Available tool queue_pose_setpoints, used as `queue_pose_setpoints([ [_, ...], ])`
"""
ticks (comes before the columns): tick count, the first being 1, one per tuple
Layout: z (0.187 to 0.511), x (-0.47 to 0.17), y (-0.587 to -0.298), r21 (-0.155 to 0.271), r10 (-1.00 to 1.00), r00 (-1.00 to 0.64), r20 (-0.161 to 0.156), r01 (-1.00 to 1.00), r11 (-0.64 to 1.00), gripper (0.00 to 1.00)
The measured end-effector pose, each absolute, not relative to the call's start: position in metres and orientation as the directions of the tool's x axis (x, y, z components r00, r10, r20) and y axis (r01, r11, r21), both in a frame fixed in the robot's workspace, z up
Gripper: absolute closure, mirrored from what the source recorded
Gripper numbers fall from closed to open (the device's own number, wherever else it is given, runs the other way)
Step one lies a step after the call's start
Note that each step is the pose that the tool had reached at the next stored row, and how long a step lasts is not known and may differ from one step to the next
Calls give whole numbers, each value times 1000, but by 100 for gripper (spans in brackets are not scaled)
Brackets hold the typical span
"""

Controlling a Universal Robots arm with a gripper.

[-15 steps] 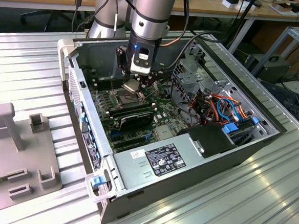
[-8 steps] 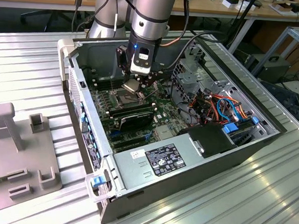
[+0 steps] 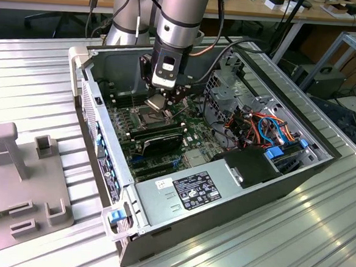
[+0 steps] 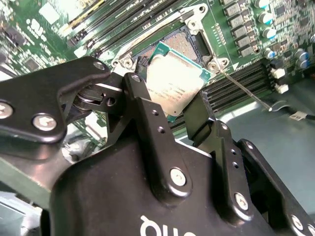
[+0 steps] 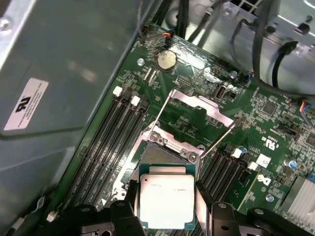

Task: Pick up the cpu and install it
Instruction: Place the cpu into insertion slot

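Note:
The cpu (image 5: pixel 166 189) is a small square chip with a dull silver top and a green rim. My gripper (image 5: pixel 167 211) is shut on the cpu, with a black finger (image 5: pixel 130 196) on each of two opposite edges. The chip hangs slightly tilted just above the open socket (image 5: pixel 165 152) on the green motherboard. The socket's hinged metal frame (image 5: pixel 197 105) is swung up and its thin lever (image 5: pixel 216 140) stands free. In the second wrist view the cpu (image 4: pixel 177 78) covers part of the socket (image 4: pixel 179 44) between the gripper (image 4: pixel 170 105) fingers. In the exterior view the gripper (image 3: pixel 162 99) holds the cpu (image 3: pixel 156 103) inside the open computer case (image 3: pixel 103 153).
Black memory slots (image 5: pixel 110 142) run along both sides of the socket. A black card (image 3: pixel 156 141) lies in front of it. The power supply (image 3: pixel 189 192), coloured cables (image 3: pixel 264 130) and a drive cage (image 3: pixel 230 82) crowd the case. A grey fixture (image 3: pixel 16 177) sits on the ribbed metal table.

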State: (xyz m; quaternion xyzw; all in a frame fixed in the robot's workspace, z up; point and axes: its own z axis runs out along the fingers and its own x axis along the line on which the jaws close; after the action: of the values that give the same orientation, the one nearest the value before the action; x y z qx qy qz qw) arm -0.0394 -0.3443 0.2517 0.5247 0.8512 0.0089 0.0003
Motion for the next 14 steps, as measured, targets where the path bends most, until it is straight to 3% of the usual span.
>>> queue_pose_setpoints([
  [9, 250, -39, -344, 15, 962, -274, 9, 962, 273, 45],
  [14, 250, -39, -344, 15, 966, -260, 9, 966, 259, 45],
])
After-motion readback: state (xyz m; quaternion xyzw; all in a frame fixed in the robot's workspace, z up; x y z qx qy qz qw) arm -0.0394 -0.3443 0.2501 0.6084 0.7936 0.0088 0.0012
